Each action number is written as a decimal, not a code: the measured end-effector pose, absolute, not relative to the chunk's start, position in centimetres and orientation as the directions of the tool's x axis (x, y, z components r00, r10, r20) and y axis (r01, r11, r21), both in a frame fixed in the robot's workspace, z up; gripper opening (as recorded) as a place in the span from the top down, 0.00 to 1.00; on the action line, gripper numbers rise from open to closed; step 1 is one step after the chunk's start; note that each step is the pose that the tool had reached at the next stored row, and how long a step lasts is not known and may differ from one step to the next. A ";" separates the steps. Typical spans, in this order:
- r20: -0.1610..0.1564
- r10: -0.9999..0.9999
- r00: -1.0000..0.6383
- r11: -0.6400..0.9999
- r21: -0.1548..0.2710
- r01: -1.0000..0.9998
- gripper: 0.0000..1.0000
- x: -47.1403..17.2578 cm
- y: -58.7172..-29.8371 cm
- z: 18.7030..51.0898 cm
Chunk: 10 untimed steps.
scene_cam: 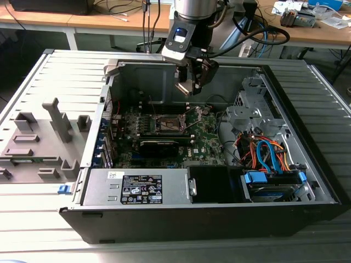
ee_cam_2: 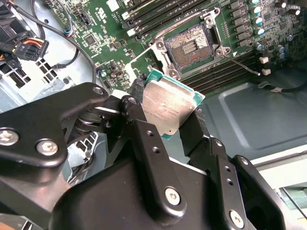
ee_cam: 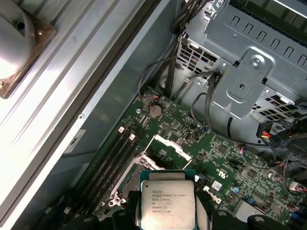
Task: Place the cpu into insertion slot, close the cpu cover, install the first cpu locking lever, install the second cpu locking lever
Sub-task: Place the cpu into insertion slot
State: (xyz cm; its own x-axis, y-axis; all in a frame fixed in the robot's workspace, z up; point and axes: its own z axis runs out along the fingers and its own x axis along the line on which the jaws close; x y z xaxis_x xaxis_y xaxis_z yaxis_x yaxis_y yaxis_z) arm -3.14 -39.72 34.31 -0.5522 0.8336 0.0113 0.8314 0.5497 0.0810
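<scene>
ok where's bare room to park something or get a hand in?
Free: slatted table beyond the grey fixtures, and beside the case on the exterior view's right. Crowded: cables by the drive cage; gripper holds the cpu near the insertion slot.

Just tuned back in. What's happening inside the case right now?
The arm's black gripper is shut on the small square silver-topped cpu, pinching it between its fingers. It holds the chip in the air above the green motherboard inside the open black computer case. The square insertion slot with its silver metal rim sits bare below, so the cpu has not been seated yet.
</scene>
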 end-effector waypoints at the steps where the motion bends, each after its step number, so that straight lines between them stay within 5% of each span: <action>1: 0.011 0.835 -0.550 0.548 0.081 0.833 0.45 -3.1 -39.7 34.3; 10: 0.011 0.846 -0.533 0.531 0.081 0.844 0.45 -3.1 -39.7 34.3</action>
